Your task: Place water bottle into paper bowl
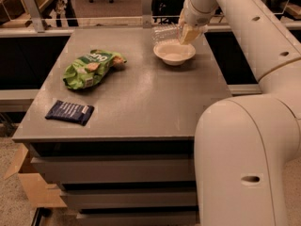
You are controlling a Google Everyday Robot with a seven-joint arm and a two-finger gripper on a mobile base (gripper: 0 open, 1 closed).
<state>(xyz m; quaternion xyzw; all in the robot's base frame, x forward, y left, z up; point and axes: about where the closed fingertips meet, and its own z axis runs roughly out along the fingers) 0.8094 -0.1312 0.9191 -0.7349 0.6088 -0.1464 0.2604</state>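
1. The grey counter (141,102) carries few things, and the paper bowl (162,56) sits near its far right corner.
2. A green snack bag (91,67), crumpled and lying flat, is well to the left of the paper bowl and a little nearer the camera.
3. A dark blue packet (69,112) lies flat further left of the paper bowl and much nearer the front edge, apart from the green bag.
4. Both packets are well away from the paper bowl, and the counter surface between them and the bowl is bare grey.
5. The white arm (244,27) comes in from the right of the paper bowl and bends down over the bowl's far right side. Its bulky lower housing fills the corner nearest the camera.
6. A cardboard box (28,182) shows on the floor, low and far to the left of the paper bowl.
7. The tool (186,33) hangs just above the paper bowl's far rim, and its tan fingers are closed on the right end of the water bottle (164,33).
8. The water bottle lies roughly level, stretching left from the tool. It is over the back edge of the paper bowl and lifted off the bowl.
9. The bottle is clear, crinkled plastic, so the counter shows through it. Its cap and label cannot be made out.
10. The paper bowl is white, round and shallow, and it stands upright with nothing inside it.
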